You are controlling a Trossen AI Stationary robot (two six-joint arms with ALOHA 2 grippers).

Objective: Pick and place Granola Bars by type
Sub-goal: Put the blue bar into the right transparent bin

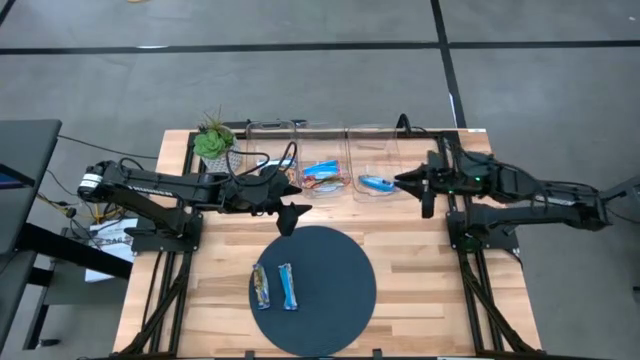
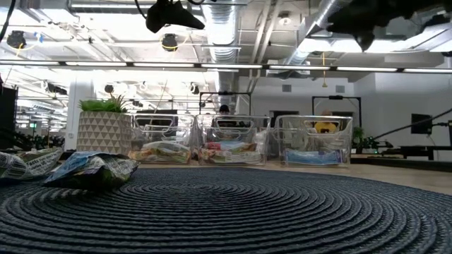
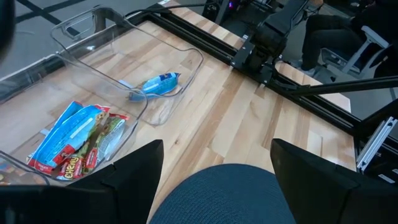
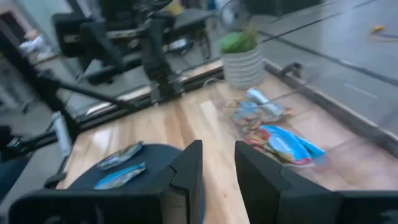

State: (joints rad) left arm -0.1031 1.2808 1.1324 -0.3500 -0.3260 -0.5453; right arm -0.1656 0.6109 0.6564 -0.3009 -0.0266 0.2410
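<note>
Granola bars (image 1: 273,286) lie in two places: a pair side by side on the left part of the round dark mat (image 1: 330,300), one multicoloured and one light blue, and the rest in the clear bins (image 1: 322,160) along the far edge of the wooden surface (image 1: 420,290). The middle bin (image 3: 37,112) holds a heap of mixed wrappers, red, green and light blue; the right bin (image 3: 180,46) holds a single bright blue bar (image 1: 377,184); the left bin's contents show in the low view, as a greenish pile. A potted plant (image 1: 214,143) stands at the far left corner, just beside the left bin.

The left pincer (image 1: 291,217) hangs above the far edge of the mat, just near of the middle bin, its fingers (image 3: 134,171) spread wide with nothing between them. The right pincer (image 1: 412,181) hovers at the right bin's right side, high off the surface; its fingers (image 4: 186,168) stand close together with a narrow gap, and nothing is seen between them
</note>
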